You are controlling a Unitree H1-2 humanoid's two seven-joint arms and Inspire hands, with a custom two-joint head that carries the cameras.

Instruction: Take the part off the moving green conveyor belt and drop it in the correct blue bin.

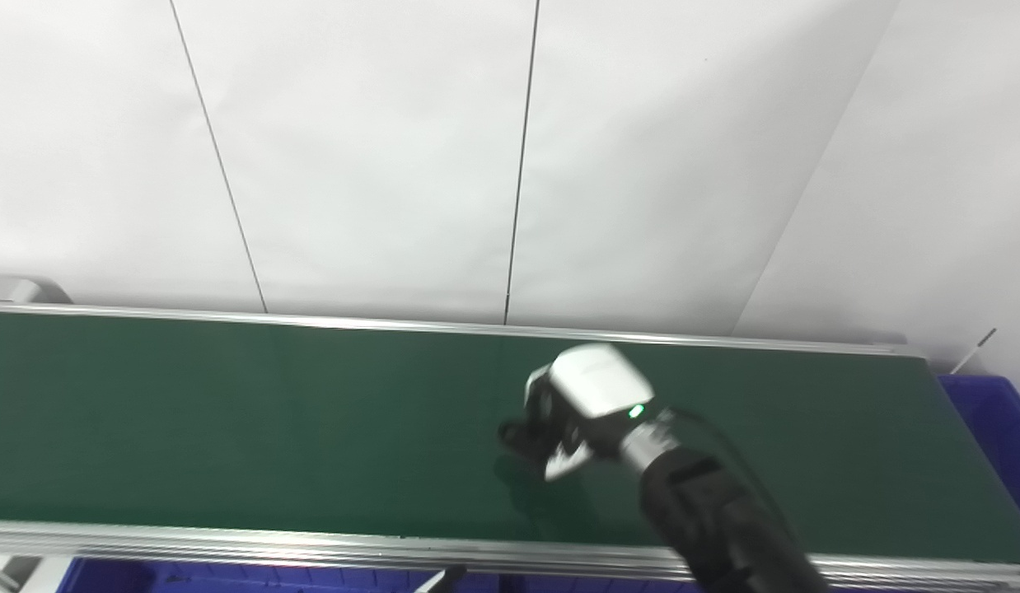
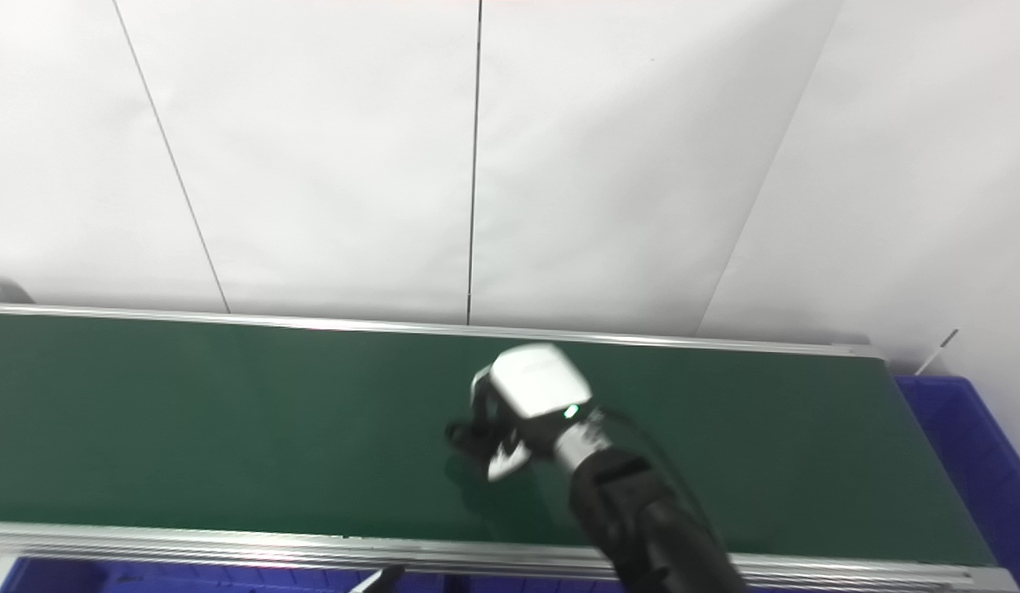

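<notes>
My right hand (image 1: 580, 408) hangs over the green conveyor belt (image 1: 230, 412), a little right of its middle, with the white back of the hand facing up. Its dark fingers (image 1: 522, 432) curl down and to the left, close to the belt surface. It also shows in the right eye view (image 2: 522, 403). I see no part lying loose on the belt. Whether something sits under or inside the curled fingers is hidden by the hand. Only the tip of my left hand is in view.
A blue bin (image 1: 1000, 428) stands past the belt's right end. Another blue bin (image 1: 230, 578) lies below the belt's aluminium front rail (image 1: 230, 539). A small dark and white tip (image 1: 444, 579) pokes up at the bottom edge. White wall panels stand behind the belt.
</notes>
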